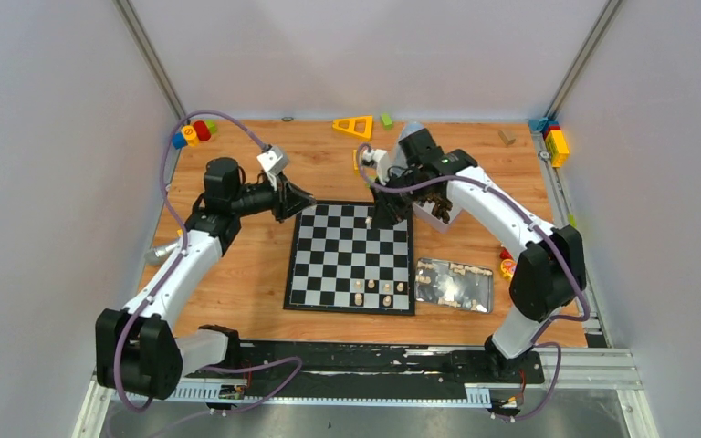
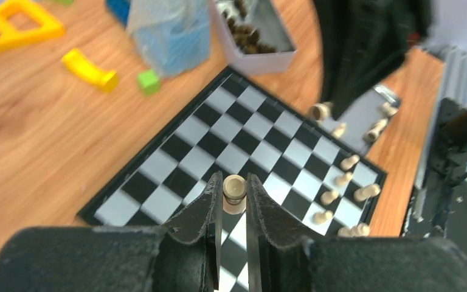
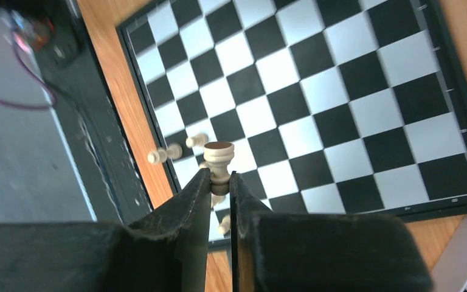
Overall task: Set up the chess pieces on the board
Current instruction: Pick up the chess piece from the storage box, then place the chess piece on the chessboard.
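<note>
Two turned cream chess pieces [image 3: 219,159] are off the board [image 1: 351,255], one clamped by its stem in the right gripper [image 3: 220,177], the other pinched between the matte black, rough-edged fingers of the left gripper [image 2: 234,198]. Both hang over the glossy checkered squares, and the board lies flat on the wood-grain bench [image 1: 237,265]. From above, several more pale chessmen stand in the board's nearest rows beside a shiny metal tin [image 1: 456,285] of loose ones, while the left wrist view shows dark pieces inside a white box [image 2: 255,36] and only the wrist views make each grasp plain.
</note>
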Robot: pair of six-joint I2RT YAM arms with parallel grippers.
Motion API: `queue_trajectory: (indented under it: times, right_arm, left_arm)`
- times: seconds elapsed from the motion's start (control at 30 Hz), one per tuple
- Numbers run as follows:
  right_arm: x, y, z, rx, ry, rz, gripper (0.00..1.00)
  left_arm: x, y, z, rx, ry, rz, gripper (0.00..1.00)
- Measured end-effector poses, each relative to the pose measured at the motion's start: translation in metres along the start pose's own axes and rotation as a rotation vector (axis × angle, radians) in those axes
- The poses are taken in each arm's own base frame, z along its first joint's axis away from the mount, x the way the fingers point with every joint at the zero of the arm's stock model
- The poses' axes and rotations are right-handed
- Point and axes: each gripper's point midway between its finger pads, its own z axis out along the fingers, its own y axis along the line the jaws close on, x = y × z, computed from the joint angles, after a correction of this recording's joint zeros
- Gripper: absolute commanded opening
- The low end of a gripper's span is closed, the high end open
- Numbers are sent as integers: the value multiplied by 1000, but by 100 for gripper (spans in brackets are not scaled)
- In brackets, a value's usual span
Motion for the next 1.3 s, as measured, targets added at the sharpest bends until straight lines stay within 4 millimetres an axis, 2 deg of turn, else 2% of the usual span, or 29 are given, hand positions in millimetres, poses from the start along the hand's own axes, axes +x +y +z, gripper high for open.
queue_trajectory:
  times: [0.13, 0.3, 0.47, 0.67, 0.87, 1.3]
  right_arm:
    - [27, 26, 16, 55, 209, -150, 2]
    - [39, 51, 41, 83, 433, -344, 3]
    - [52, 54, 72, 110, 642, -476, 3]
    - [77, 49, 103, 137, 878, -606, 2]
    - [93, 44, 113, 164, 1020, -730, 4]
    - [97, 39, 122, 201, 1114, -860, 12]
  left_arm:
    - [13, 23, -30, -140, 55, 6, 0]
    - [15, 57, -77, -351, 73, 9, 0]
    - [24, 72, -107, -484, 114, -16, 0]
    - [21, 86, -135, -588, 120, -53, 0]
    - [20, 93, -149, -630, 114, -78, 0]
    - [24, 88, -148, -607, 117, -101, 0]
